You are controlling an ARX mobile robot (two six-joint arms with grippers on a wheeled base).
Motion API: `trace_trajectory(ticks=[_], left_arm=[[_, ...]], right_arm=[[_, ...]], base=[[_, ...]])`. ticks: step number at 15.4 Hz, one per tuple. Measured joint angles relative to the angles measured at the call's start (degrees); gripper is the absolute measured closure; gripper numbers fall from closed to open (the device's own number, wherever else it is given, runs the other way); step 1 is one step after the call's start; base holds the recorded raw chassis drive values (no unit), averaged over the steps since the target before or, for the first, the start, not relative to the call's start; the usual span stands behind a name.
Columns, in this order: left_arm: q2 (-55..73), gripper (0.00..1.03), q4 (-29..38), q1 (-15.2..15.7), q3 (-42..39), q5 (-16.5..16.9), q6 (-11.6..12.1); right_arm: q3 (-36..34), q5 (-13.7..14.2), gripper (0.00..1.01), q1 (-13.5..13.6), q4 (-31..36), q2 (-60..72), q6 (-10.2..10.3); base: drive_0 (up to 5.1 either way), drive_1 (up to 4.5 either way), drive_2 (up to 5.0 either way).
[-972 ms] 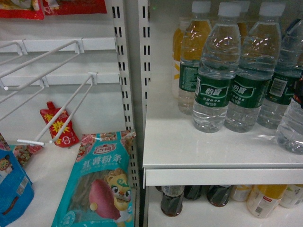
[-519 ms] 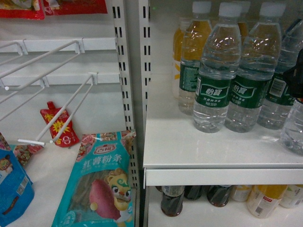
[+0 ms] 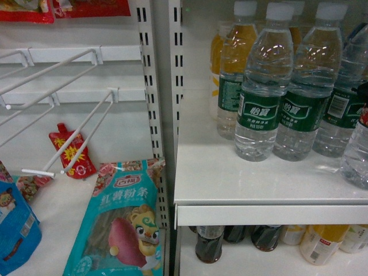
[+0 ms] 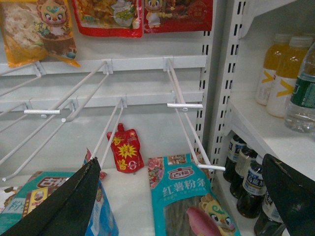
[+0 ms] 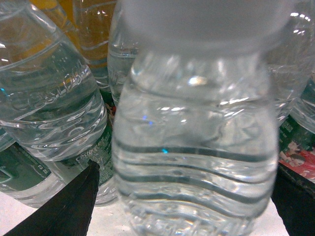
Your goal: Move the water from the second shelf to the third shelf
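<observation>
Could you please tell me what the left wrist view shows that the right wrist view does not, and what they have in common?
Only the left wrist view shows the white wire display hooks, the small red spouted pouch, the teal sweet-potato noodle packet and the dark cola bottles on the lower shelf. Only the right wrist view shows a clear ribbed plastic water bottle close up between the dark fingers of the right claw. Both show green-labelled water and orange juice bottles.
</observation>
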Motion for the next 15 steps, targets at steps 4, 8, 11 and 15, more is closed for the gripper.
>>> trace_trajectory(ticks=[4,8,11,15], left_arm=[[0.00,0.05,-0.02,0.00,0.00,0.00,0.00],[0.00,0.05,0.00,0.02,0.00,0.00,0.00],[0.00,0.05,-0.02,0.00,0.00,0.02,0.00],[0.00,0.05,-0.02,0.02,0.00,0.00,0.00]], right_arm=[[-1.46,-1.95,0.03,-0.85,-1.36,-4.09,-0.74],[-6.91,-4.79,0.03,-2.21,-4.63,-14.12,-1.03],[-15.28,-0.52,0.24,-1.27,9.60,-25.00,-2.25],[-25.86,-0.04,0.74,-1.09,-7.58,-50.58,-3.26]], base=[[0.0,0.00,0.0],[0.0,0.00,0.0],[0.0,0.00,0.0],[0.0,0.00,0.0]])
